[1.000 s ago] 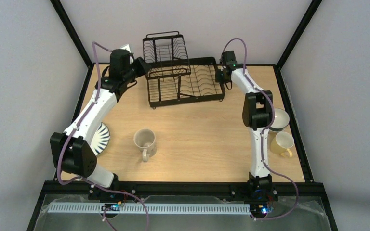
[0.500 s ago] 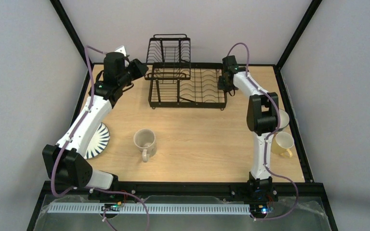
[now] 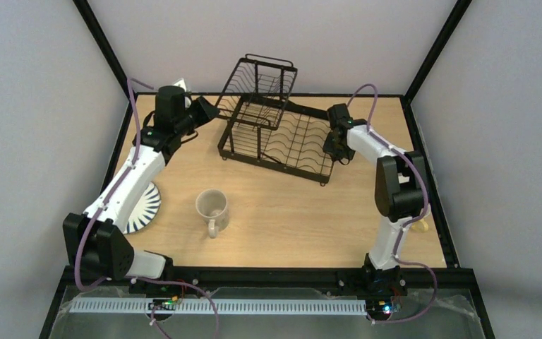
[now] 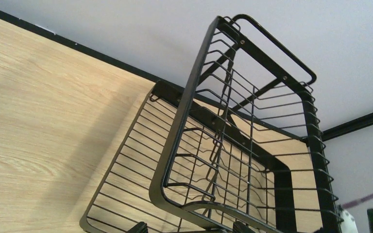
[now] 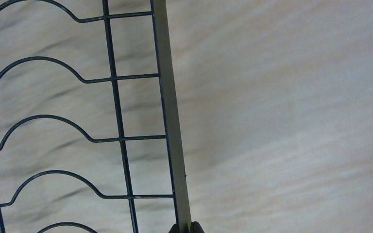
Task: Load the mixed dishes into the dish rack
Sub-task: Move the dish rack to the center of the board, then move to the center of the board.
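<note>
The black wire dish rack [image 3: 289, 138] stands skewed at the back middle of the table, with its right end swung toward me. My right gripper [image 3: 335, 146] is shut on the rack's right rim; in the right wrist view its tips [image 5: 184, 228] pinch the flat rim bar [image 5: 172, 136]. My left gripper [image 3: 210, 111] is at the rack's left end. In the left wrist view its fingertips [image 4: 138, 227] stand wide apart at the bottom edge, below the raised basket's rim [image 4: 175, 145]. A beige mug [image 3: 212, 208] stands upright on the table. The striped plate [image 3: 148, 201] lies partly under my left arm.
A yellow mug [image 3: 422, 226] peeks out behind my right arm near the right table edge. Black frame posts stand at the back corners. A small white piece is part of my left arm's wrist.
The rack has rotated: its right end came toward me with my right gripper, and the raised basket now leans to the right. My left gripper stayed at the left end.
</note>
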Controlling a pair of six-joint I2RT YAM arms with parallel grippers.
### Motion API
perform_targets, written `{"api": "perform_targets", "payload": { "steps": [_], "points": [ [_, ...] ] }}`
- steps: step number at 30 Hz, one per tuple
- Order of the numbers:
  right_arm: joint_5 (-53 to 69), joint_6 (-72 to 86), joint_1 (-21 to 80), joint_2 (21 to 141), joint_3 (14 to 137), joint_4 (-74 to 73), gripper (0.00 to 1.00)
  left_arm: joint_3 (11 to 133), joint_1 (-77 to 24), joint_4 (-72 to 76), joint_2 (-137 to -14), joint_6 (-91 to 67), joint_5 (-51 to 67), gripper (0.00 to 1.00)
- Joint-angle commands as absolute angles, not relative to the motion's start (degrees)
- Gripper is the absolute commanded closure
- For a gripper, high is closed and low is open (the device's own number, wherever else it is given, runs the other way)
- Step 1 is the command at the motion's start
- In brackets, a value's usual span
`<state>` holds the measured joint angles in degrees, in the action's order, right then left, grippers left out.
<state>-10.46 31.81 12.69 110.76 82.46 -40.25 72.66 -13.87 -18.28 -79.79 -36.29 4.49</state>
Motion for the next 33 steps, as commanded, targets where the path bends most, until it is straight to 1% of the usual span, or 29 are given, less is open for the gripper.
{"api": "perform_targets", "payload": {
  "steps": [1,5,8,15,20,23,25,28,31,33],
  "points": [
    [-13.5,48.7,13.9,103.5,75.8,-36.5,1.0,71.4,-14.1,-16.8,-78.8,-38.0,6.3,0.01],
    [-14.9,57.7,16.2,101.4,71.6,-36.6,1.0,71.0,-14.1,-16.1,-79.0,-38.7,6.9,0.01],
    [-13.8,64.0,17.6,100.5,69.4,-36.2,1.0,70.8,-14.1,-15.1,-79.4,-39.6,7.4,0.01],
    [-16.1,75.8,22.5,100.3,69.1,-39.4,1.0,71.8,-14.1,-13.6,-81.1,-41.1,8.6,0.01],
    [-15.9,80.7,24.8,100.3,67.7,-39.7,1.0,72.7,-14.1,-13.1,-82.1,-41.7,9.0,0.01],
    [-16.1,80.9,25.8,100.0,67.8,-39.5,0.96,72.8,-14.1,-12.9,-82.3,-42.1,9.0,0.01],
    [-16.7,80.3,26.6,99.7,68.4,-39.8,0.89,72.9,-14.1,-12.8,-82.4,-42.4,9.0,0.01],
    [-17.8,78.2,27.5,98.7,69.0,-39.8,0.71,73.2,-14.1,-12.8,-82.5,-42.6,9.0,0.01],
    [-19.5,76.4,27.5,96.8,68.8,-39.8,0.47,73.7,-14.1,-13.3,-82.2,-42.5,8.8,0.01],
    [-20.1,75.2,27.5,95.8,68.8,-39.8,0.36,73.9,-14.1,-13.5,-82.0,-42.6,8.6,0.01]
  ]
}}
